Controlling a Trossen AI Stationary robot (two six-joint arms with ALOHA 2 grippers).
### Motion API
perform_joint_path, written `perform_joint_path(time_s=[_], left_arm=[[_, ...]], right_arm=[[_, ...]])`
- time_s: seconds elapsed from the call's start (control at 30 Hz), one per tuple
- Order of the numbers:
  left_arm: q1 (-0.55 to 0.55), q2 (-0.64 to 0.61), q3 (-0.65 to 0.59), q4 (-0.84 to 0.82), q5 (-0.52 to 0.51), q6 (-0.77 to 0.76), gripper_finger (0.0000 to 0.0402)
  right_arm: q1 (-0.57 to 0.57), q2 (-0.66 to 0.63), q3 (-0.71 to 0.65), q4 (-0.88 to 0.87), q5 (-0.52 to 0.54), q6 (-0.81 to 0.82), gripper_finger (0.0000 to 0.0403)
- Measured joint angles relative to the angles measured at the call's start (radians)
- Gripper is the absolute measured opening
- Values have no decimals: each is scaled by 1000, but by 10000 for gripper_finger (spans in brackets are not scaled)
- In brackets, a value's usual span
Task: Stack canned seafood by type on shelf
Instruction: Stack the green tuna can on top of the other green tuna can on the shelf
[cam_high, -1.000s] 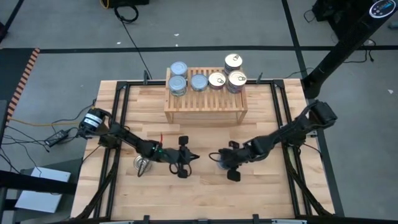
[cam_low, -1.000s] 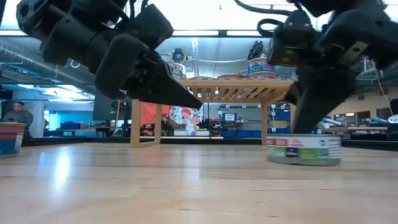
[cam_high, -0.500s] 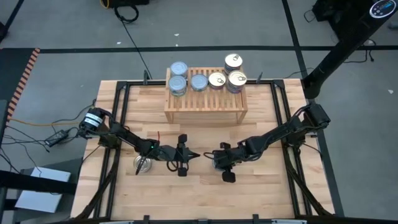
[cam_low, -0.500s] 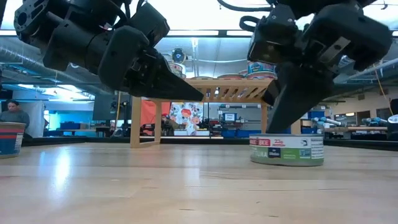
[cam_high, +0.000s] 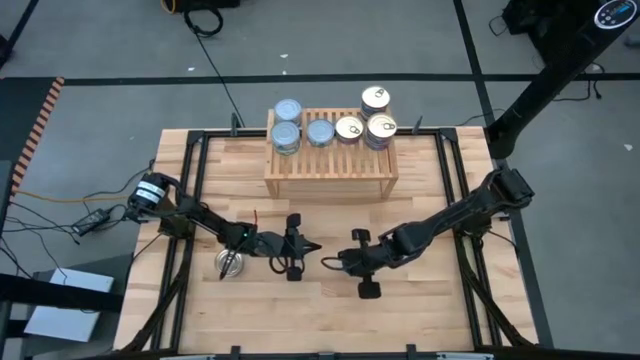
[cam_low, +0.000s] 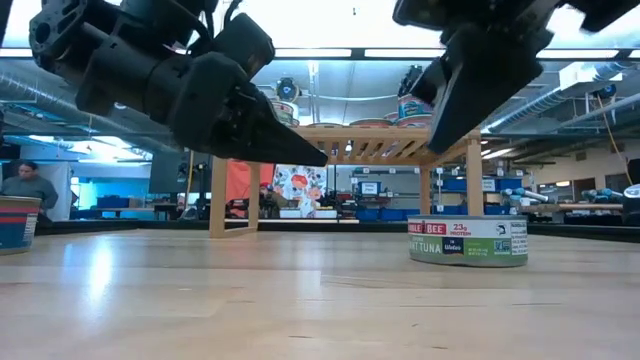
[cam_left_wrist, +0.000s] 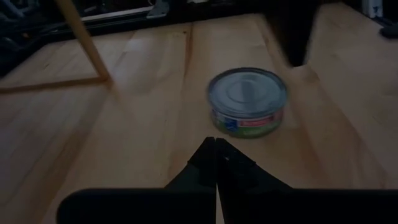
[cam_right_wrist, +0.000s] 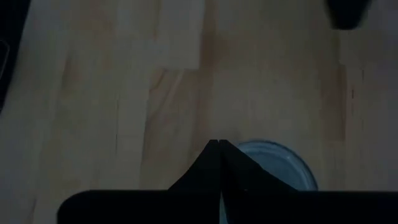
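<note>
One silvery-blue-lidded tin stands flat on the table between the two arms. My right gripper is shut and hangs above it, clear of the lid; in its wrist view the tin shows just past the fingertips. My left gripper is shut and hovers left of that tin, pointing at it. A silvery-lidded tin sits on the table beside the left arm. The shelf carries silvery-blue tins on its left and golden tins on its right.
The shelf stands at the table's far middle, its open underside facing the arms. Black frame rails run along both table sides. Bare planks lie toward the near edge. A person sits in the room beyond.
My right gripper has moved toward the table's left and risen from low against the tin to well above it. The tin slid a little toward the left along the table and now stands free.
</note>
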Motion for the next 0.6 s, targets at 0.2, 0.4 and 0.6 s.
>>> perform_joint_path(time_s=[0.2,0.4,0.6], left_arm=[[61,0,0,-3,114,19,1],[126,0,0,0,145,61,1],[132,71,77,-15,168,112,1]], right_arm=[[56,-1,55,-179,136,126,8],[106,8,11,-137,142,236,9],[141,27,-68,32,80,238,9]])
